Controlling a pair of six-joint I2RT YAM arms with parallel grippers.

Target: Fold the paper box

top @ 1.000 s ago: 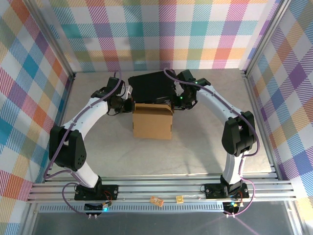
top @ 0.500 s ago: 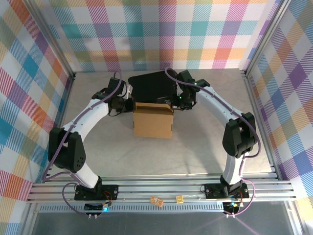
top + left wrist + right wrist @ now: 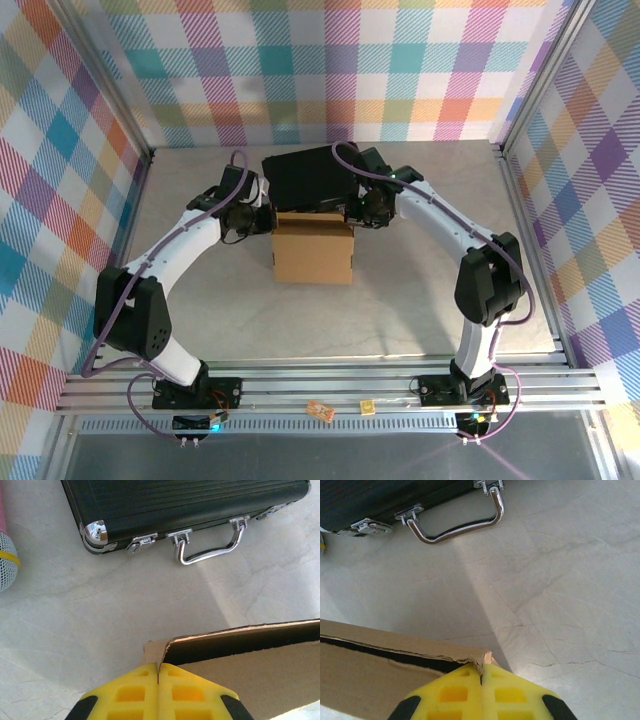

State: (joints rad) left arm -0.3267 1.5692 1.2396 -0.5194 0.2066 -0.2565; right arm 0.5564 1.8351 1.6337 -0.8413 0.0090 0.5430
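Two grippers meet at the far corners of one small box in the middle of a pale, marbled stone-look table (image 3: 420, 290).

On the left, I see the left gripper (image 3: 262, 216) at the far left corner of the paper box (image 3: 313, 250), a plain brown corrugated cardboard box resting on the table. Through the left wrist camera, its yellow fingers (image 3: 132, 695) are pressed together with no gap. Their tips touch a small cardboard corner tab. I cannot tell whether any cardboard is nipped between them. A dark gap runs under the box's upper far edge.

Just beyond the box lies a black hard case with metal latches and a chrome handle (image 3: 310, 178). Its handle side faces the box, and bare table shows between the two.

On the right, the right gripper (image 3: 352, 213) sits at the box's far right corner. Its yellow fingers (image 3: 452, 695) are likewise closed tight, with their tips against the frayed cardboard edge.
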